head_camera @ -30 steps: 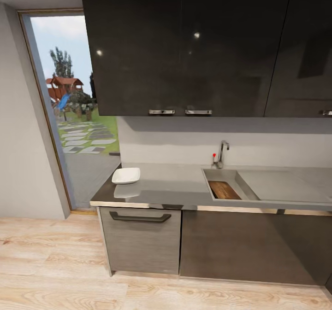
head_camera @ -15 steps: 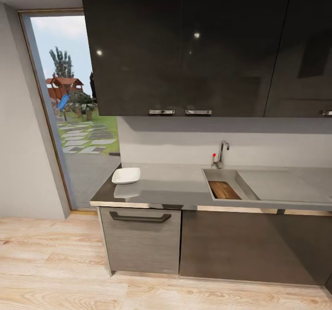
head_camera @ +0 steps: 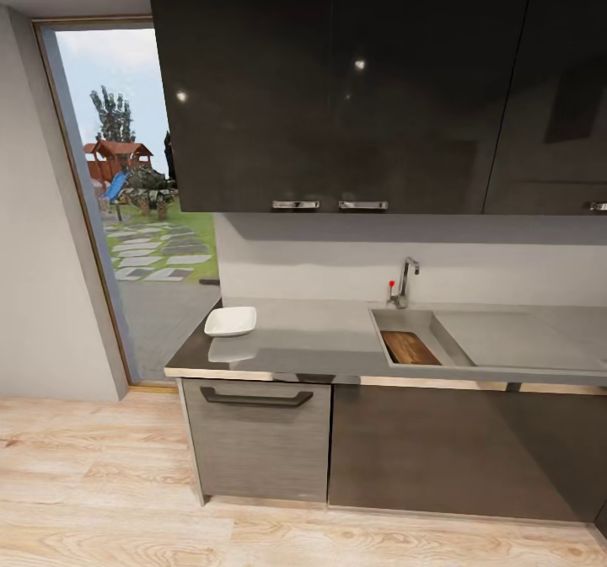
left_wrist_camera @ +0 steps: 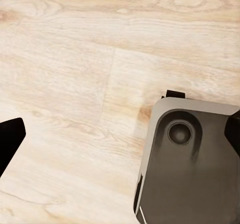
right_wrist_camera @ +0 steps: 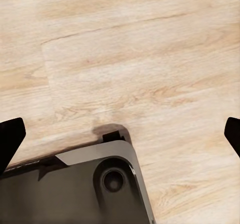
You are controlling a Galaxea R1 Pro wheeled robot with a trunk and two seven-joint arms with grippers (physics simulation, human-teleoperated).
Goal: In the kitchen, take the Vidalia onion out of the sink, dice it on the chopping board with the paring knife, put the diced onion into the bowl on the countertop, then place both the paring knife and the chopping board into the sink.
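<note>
Head view: the board [head_camera: 410, 348] lies flat in the sink [head_camera: 403, 321], a stiff, light slab best pinched at an edge. The bowl [head_camera: 230, 322], on the tabletop [head_camera: 320, 335] well left of the sink, looks empty; no onion or knife is visible. Left wrist view: the left gripper [left_wrist_camera: 120, 134] has its jaws spread, empty, over wood floor [left_wrist_camera: 75, 59] and the robot's base [left_wrist_camera: 190, 169]. Right wrist view: the right gripper [right_wrist_camera: 120, 134] is likewise released.

Open doorway [head_camera: 139, 205] onto a garden, red playhouse [head_camera: 114, 158] outside, stepping stones [head_camera: 160, 255]
</note>
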